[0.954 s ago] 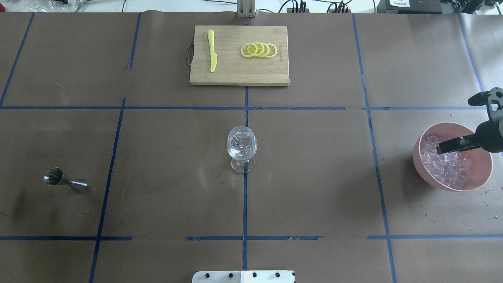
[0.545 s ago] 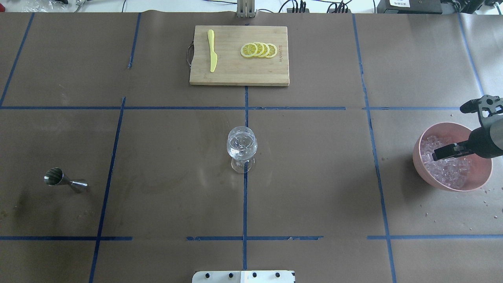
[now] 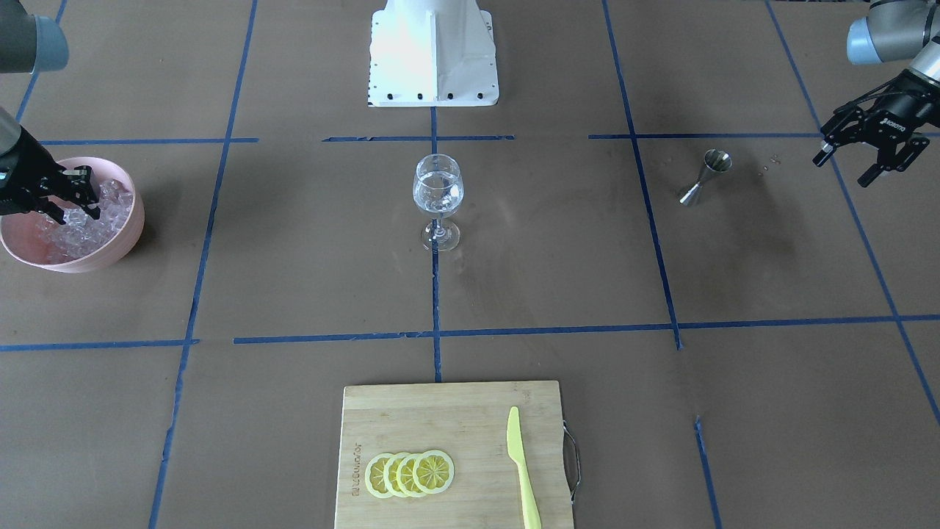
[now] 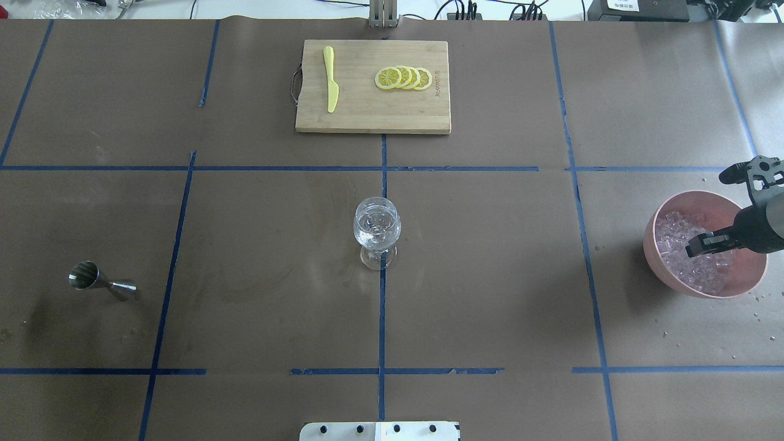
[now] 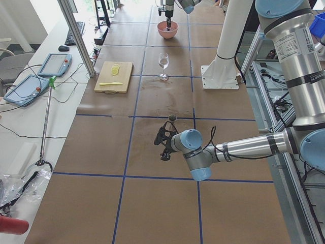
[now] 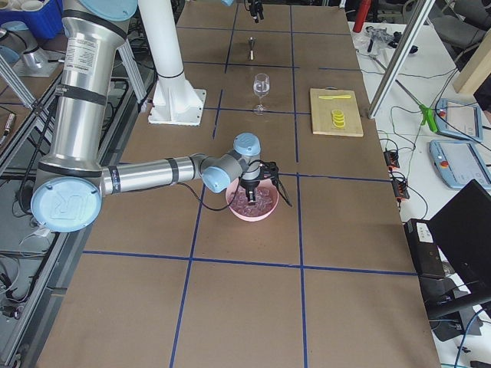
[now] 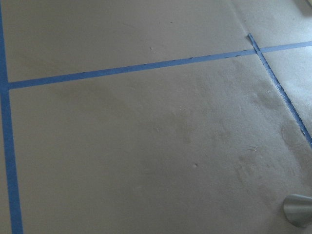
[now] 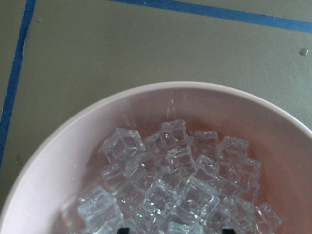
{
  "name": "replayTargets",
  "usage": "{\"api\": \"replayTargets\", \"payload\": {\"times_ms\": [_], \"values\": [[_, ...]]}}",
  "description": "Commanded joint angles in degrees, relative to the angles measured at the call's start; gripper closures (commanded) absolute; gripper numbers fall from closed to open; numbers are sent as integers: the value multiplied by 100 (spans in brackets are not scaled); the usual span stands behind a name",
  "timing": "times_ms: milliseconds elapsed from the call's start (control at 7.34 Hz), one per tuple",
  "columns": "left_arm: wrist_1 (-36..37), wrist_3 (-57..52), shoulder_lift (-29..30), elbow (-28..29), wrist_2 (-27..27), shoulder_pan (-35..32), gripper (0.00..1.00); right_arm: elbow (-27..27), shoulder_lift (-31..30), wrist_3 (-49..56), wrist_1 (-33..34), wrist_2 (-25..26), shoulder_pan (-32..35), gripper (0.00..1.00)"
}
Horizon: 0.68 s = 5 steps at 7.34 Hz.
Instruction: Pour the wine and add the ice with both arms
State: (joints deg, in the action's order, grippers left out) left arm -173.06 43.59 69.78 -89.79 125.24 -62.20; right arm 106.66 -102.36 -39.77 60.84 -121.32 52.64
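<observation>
The right gripper (image 4: 698,244) hangs low inside the pink bowl (image 4: 651,260) at the bench's (image 4: 490,275) right end, its jaws spread apart with the tips down among the ice (image 8: 165,185), clasping nothing. The left gripper (image 3: 853,163) hovers just left of the jigger (image 4: 101,280), jaws likewise spread and empty. The wine (image 4: 376,225) sits in the stemmed glass (image 4: 377,260) at the bench's centre.

One each — glass (image 4: 376,228), jigger (image 4: 101,282), bowl (image 4: 648,247), board (image 4: 367,114), knife (image 4: 331,81) — four lemon slices (image 4: 404,78).
</observation>
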Motion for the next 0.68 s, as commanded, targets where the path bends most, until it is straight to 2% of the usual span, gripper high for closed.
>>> {"api": "replayTargets", "payload": {"times_ms": [0,272,545], "values": [[-9,349,26,-3,0,6,0,240,-187,30,-3,-24,53,100],[-9,370,26,-3,0,6,0,695,-48,13,250,-277,482,100],[-35,352,18,-12,0,-3,0,987,1307,-110,1738,-323,607,100]]}}
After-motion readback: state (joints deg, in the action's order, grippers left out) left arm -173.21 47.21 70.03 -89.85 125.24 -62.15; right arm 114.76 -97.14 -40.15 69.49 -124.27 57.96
